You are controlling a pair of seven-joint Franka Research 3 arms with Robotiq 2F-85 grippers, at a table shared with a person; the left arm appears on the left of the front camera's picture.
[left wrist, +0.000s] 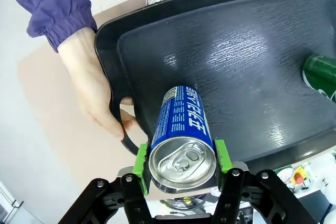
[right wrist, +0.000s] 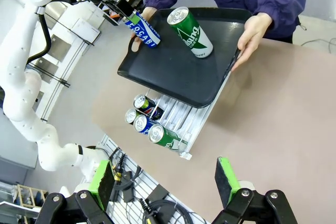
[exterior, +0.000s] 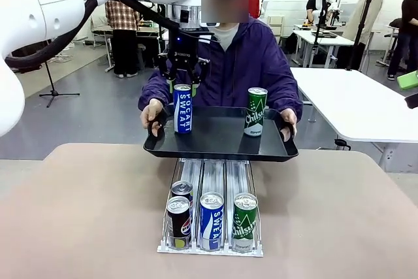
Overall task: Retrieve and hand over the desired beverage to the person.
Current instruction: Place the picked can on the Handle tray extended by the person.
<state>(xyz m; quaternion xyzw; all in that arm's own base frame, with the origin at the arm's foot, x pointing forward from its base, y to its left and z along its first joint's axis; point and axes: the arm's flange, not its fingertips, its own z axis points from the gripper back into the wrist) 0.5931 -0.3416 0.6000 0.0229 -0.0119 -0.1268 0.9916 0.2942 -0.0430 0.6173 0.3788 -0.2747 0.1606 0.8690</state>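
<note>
Above the tan worktop (exterior: 85, 213), a black tray (exterior: 219, 136) is held by the person (exterior: 238, 63); the upright blue can (exterior: 183, 109) is pinched from above by the left gripper (exterior: 182, 78), its base on the tray's left part. The right gripper (right wrist: 165, 179) stands spread, well apart.

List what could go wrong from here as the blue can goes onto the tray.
1. The left pincer grips the blue Pocari Sweat can near its top; an early release might tip it.
2. The person holds the black tray in the air; pressing down could tilt it and topple the green Chilsung can.

"POCARI SWEAT" on blue can (exterior: 183, 109), seemingly "Chilsung" on green can (exterior: 255, 112)
</note>
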